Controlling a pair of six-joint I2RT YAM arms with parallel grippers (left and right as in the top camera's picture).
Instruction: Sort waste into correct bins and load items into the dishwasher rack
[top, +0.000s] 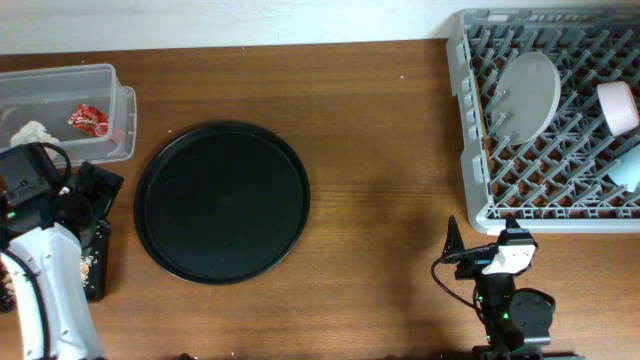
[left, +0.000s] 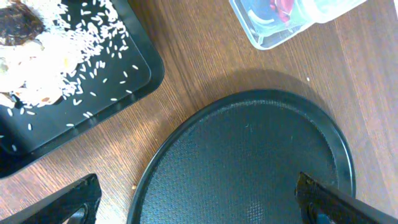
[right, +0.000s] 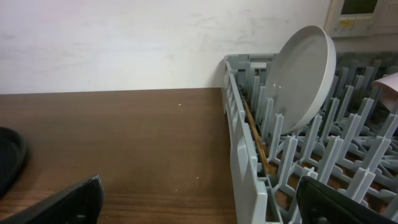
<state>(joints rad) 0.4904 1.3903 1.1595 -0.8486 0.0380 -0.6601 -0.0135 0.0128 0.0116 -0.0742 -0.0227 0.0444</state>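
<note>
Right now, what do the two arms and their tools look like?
Left arm: white shell, black joints, looped black cables, green light. Right arm: black, white block near the wrist, black cable, green light. Left tool and right tool have matt black fingers.

A dark brown wood-grain desk (top: 380, 150) meets a plain white wall (right: 124, 43); light is soft, shadows faint

text: none legible | wrapper (top: 88, 120) at 10 o'clock: print too blurred to read | numbers/signs: none legible
</note>
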